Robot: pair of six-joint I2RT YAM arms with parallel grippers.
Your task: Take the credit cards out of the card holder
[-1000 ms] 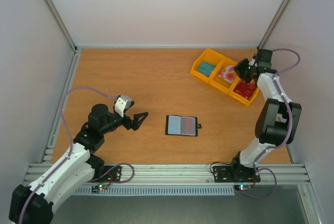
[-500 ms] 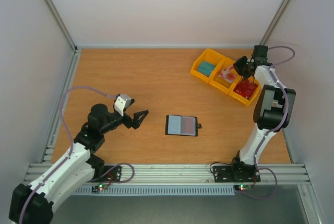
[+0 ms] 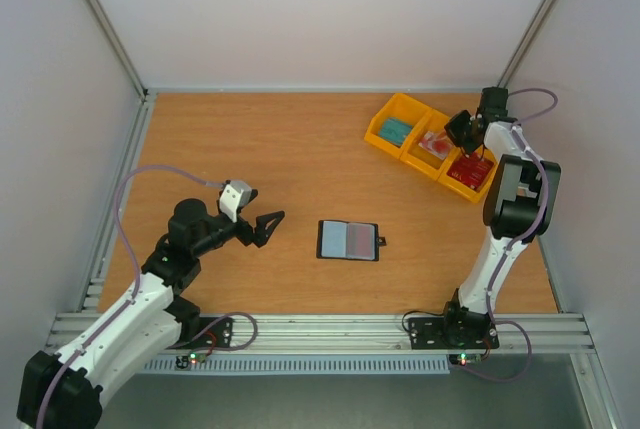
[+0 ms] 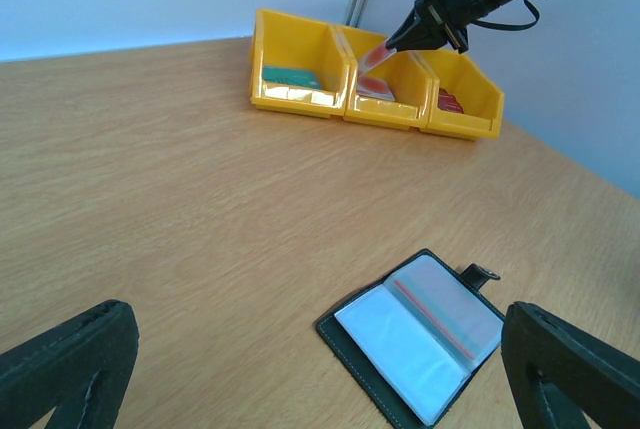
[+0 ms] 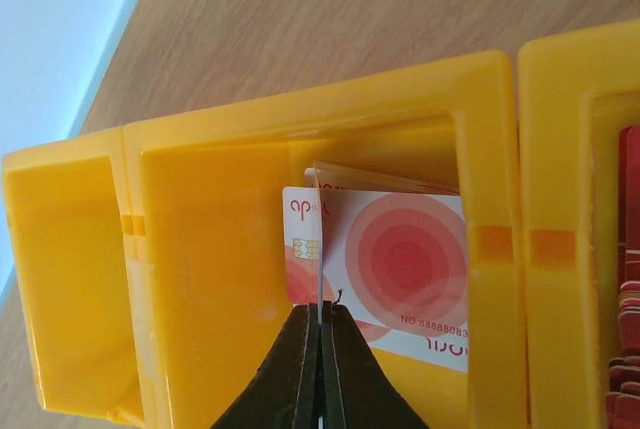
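Note:
The card holder (image 3: 349, 240) lies open and flat on the table; it also shows in the left wrist view (image 4: 425, 334), where a red-edged credit card (image 4: 455, 304) sits behind its clear sleeve. My left gripper (image 3: 268, 231) is open and empty, just left of the holder. My right gripper (image 3: 462, 129) is shut on a thin credit card (image 5: 319, 239), seen edge-on, over the middle compartment of the yellow tray (image 3: 405, 98). A white and red card (image 5: 410, 259) lies in that compartment below it.
The tray (image 5: 330, 114) stands at the back right. Its left compartment holds teal cards (image 3: 396, 131) and its right one holds red cards (image 3: 470, 171). Pale walls close the table on three sides, and an aluminium rail runs along the near edge.
My right arm has swung its wrist a little left, bringing the held card over the tray's middle compartment. The left arm and the card holder have not moved.

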